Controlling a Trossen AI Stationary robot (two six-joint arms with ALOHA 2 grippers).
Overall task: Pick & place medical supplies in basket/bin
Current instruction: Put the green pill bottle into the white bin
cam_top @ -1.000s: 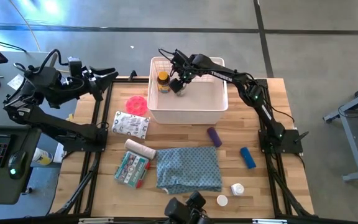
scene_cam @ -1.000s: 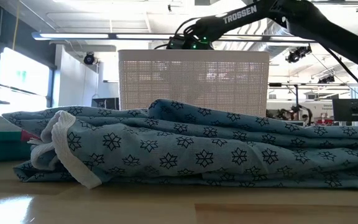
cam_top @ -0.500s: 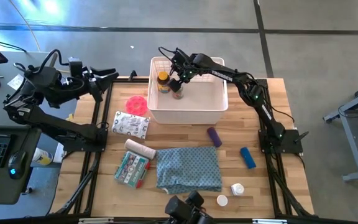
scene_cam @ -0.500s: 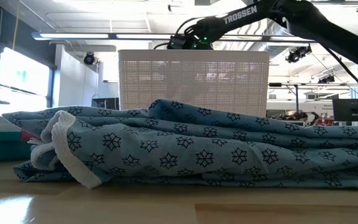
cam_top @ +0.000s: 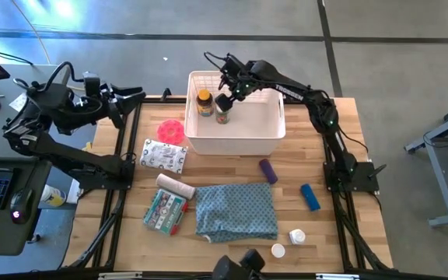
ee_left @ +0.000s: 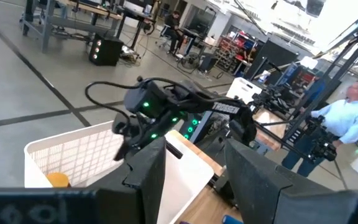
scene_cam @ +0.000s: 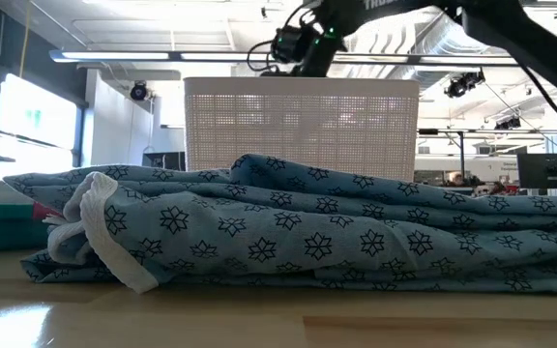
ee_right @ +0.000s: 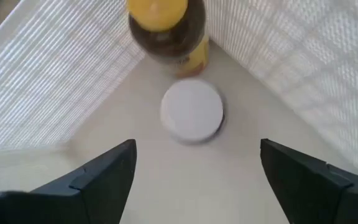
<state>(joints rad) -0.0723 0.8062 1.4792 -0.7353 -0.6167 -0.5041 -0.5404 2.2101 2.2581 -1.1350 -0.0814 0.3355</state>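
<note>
The white latticed basket [cam_top: 236, 145] stands at the far middle of the table. Inside it, at its far left corner, an amber yellow-capped bottle [cam_top: 204, 102] and a white-capped bottle [cam_top: 222, 117] stand upright on the floor. In the right wrist view the white cap [ee_right: 191, 111] sits just in front of the amber bottle [ee_right: 168, 30]. My right gripper [cam_top: 226, 90] hangs open above them, touching neither; its fingers spread wide on either side of the white cap [ee_right: 197, 149]. My left gripper [cam_top: 134, 95] waits open beyond the table's far left corner.
Left of the basket lie a pink-red disc [cam_top: 171, 128] and a printed packet [cam_top: 164, 155]. Nearer are a bandage roll [cam_top: 176, 187], a green packet [cam_top: 166, 211], the patterned cloth [cam_top: 236, 210], purple [cam_top: 267, 171] and blue [cam_top: 309, 197] tubes and two white pill bottles [cam_top: 296, 236]. People show in the room behind.
My right gripper has risen out of the basket and drawn slightly toward the far edge. The white-capped bottle that was under it now stands free on the basket floor beside the amber bottle.
</note>
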